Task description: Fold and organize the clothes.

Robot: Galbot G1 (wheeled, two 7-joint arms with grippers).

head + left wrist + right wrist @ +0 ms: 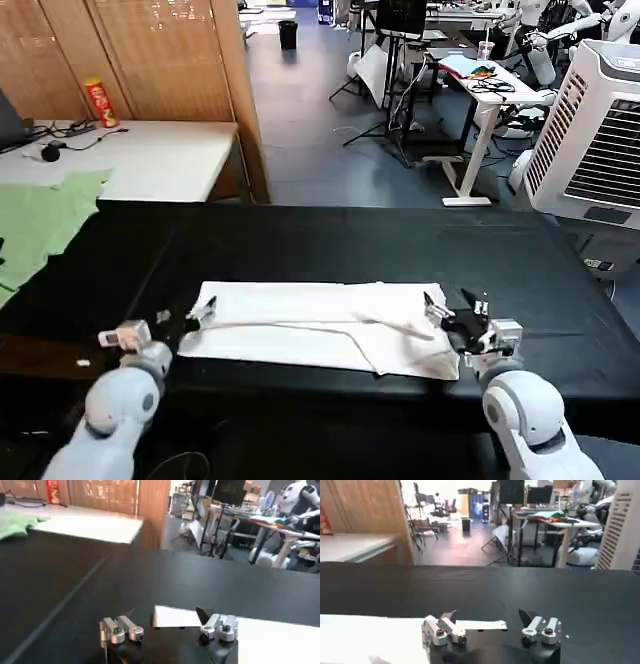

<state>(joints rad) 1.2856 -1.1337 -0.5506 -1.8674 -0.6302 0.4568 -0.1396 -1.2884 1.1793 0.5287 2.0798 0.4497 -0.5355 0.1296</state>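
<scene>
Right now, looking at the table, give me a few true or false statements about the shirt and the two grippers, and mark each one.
1. The white T-shirt lies folded into a long strip on the black table. True.
2. The left gripper is at the strip's left end, jaws open. True.
3. The right gripper is parked far away from the shirt. False: it is at the strip's right end.
4. The green garment lies on top of the shirt. False: it lies apart, at the table's far left.
5. The right gripper's jaws are shut. False: they are open.
</scene>
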